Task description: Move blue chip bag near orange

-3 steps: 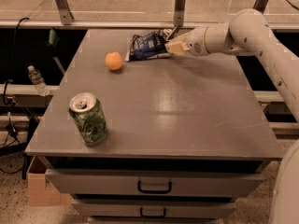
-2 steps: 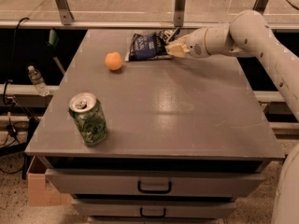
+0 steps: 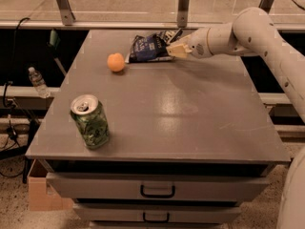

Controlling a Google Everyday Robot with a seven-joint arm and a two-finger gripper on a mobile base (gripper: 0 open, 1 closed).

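**A:** What is counted on the table [image 3: 200, 118]?

**B:** One blue chip bag [image 3: 147, 48], one orange [image 3: 116, 62] and one green soda can [image 3: 90, 122] are counted. One gripper [image 3: 174, 47] is seen as well, and one water bottle [image 3: 37, 81] is seen off the table, left of the orange.

**A:** Where is each placed?

**B:** The bag is laid just to the right of the orange and slightly behind it; contact between them cannot be made out. The can is stood upright, well in front of the orange and a little to its left. The gripper is found right of the orange, against the bag's far end.

**A:** Is the bag gripped?

**B:** That cannot be told; how far the gripper is opened is not shown.

**A:** What has changed since a second ago?

**B:** Hardly anything: bag, orange, can and gripper are found where they were.

**A:** How is the bag described?

**B:** It is crinkled dark navy foil, marked with white lettering, and lies flat.
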